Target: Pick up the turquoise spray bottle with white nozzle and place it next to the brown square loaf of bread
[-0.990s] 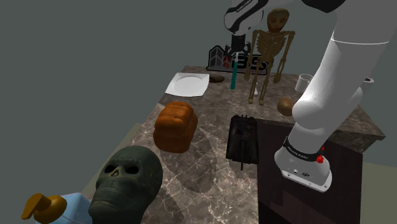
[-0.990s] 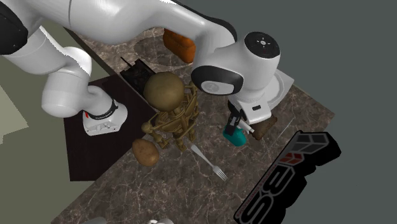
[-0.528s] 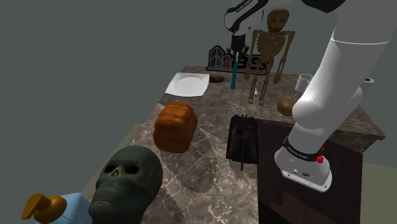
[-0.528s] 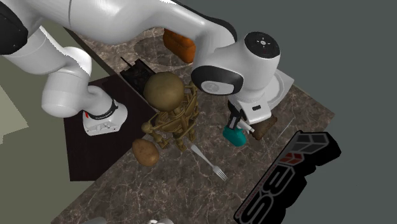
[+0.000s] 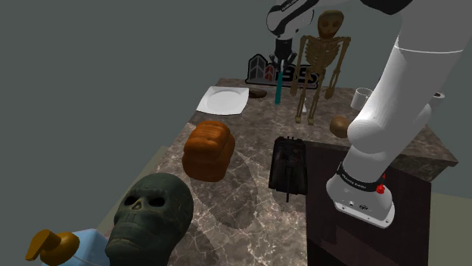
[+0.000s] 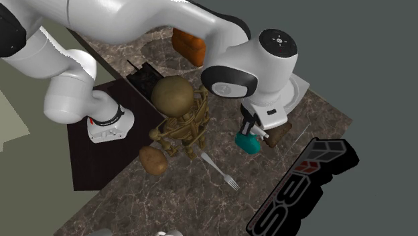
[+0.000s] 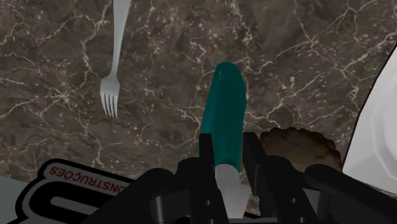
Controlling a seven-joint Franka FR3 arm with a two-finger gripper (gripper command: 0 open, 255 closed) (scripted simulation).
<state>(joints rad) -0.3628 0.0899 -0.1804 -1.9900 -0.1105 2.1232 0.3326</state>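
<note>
The gripper (image 7: 228, 153) is closed narrowly on the teal bottle (image 7: 224, 114), its fingers clasping the neck. The pale nozzle (image 7: 230, 184) is mostly hidden among them. The bottle hangs upright just beside the skeleton (image 5: 321, 60), on its plate (image 5: 224, 99) side. I cannot tell whether its base touches the counter (image 5: 249, 151). The loaf (image 5: 209, 149) lies well apart from the skeleton, and in the second exterior view the arm (image 6: 134, 20) covers part of it.

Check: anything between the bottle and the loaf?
Nothing tall. The gripper is shut on the bottle; a flat white plate lies on the counter to one side of the way to the loaf. The skeleton stands aside, toward the shoulder view's right. A lifted carry should probably clear the plate.
</note>
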